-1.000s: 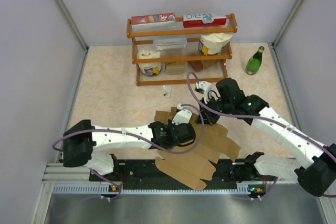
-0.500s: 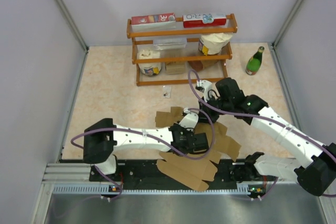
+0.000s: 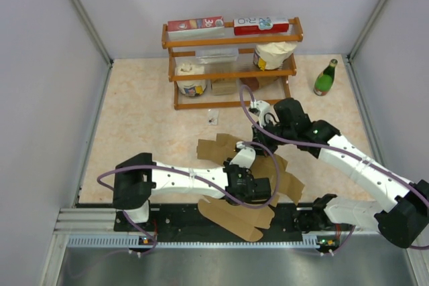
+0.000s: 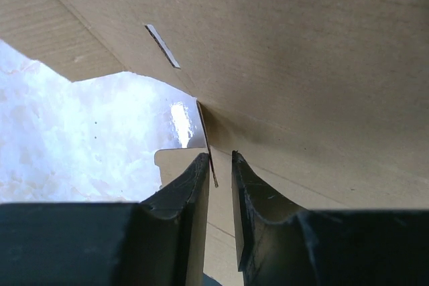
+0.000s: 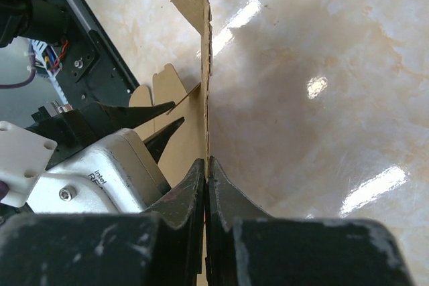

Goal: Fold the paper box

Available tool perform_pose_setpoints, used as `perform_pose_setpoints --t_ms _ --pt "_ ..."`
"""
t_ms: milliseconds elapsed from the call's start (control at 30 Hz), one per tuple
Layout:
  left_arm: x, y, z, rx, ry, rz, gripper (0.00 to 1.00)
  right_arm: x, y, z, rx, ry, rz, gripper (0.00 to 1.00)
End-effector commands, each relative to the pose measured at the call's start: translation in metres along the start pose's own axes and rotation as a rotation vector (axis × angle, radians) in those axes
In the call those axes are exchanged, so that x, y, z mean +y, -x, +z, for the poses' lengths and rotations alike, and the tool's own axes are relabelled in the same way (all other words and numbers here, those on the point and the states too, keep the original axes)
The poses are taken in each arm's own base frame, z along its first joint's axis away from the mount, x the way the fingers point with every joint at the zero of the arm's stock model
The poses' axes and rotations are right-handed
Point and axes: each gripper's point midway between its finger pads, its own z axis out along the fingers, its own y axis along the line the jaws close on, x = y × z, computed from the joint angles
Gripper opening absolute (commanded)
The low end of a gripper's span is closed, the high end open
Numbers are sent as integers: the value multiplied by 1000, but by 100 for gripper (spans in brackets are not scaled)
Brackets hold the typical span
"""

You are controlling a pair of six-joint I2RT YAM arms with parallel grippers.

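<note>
- Lying on the worktop [image 3: 147,118] near its front edge, between the 2 arms: the paper box [image 3: 234,218], plain brown cardboard, still mostly spread out, with flaps pointing several ways and 1 flap overlapping the black base plate [image 3: 174,216].
- Reaches across from the left with the left arm [image 3: 181,179], its wrist low over the middle of the cardboard.
- Left jaws: slightly apart with a narrow gap, and a thin upright tab edge of the paper box [image 4: 301,65] standing in that gap, close to 1 finger and not squeezed from both sides.
- Reaches in from the right with the right arm [image 3: 348,159], its wrist at the far side of the cardboard.
- Right jaws: pressed together on the edge of an upright panel of the paper box [image 5: 191,132], which rises straight out from between them.
- Shows, in the right wrist view, the left arm's white wrist housing just beside that panel.
- Standing well apart at the back of the worktop: a wooden shelf rack [image 3: 231,72] with red-and-white cartons [image 3: 196,25] on top, and a green bottle [image 3: 326,78] to its right.
</note>
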Motion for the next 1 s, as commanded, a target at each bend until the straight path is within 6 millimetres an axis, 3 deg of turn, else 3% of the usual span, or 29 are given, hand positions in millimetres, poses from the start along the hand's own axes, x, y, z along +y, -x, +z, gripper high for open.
perform_pose_setpoints --t_ms 0,267,400,600,700,833,967 --pt "1 8 -5 -29 -19 -49 23 5 11 2 -43 16 -20 0" --pt "0 6 -4 -24 -17 -52 8 5 11 2 -44 16 -21 0" --pt "2 8 -5 -29 -17 -54 8 5 11 3 -43 15 -20 0" --pt "9 22 -17 -72 -63 -90 35 1 10 3 -42 -3 -28 0" --pt "17 44 -35 -142 -147 -149 44 -3 7 4 -34 -20 -40 0" --pt "42 76 -58 -275 -297 -272 48 -11 6 3 -36 -60 -47 0" --pt "85 102 -71 -427 -432 -438 50 -20 11 -2 -68 -126 -49 0"
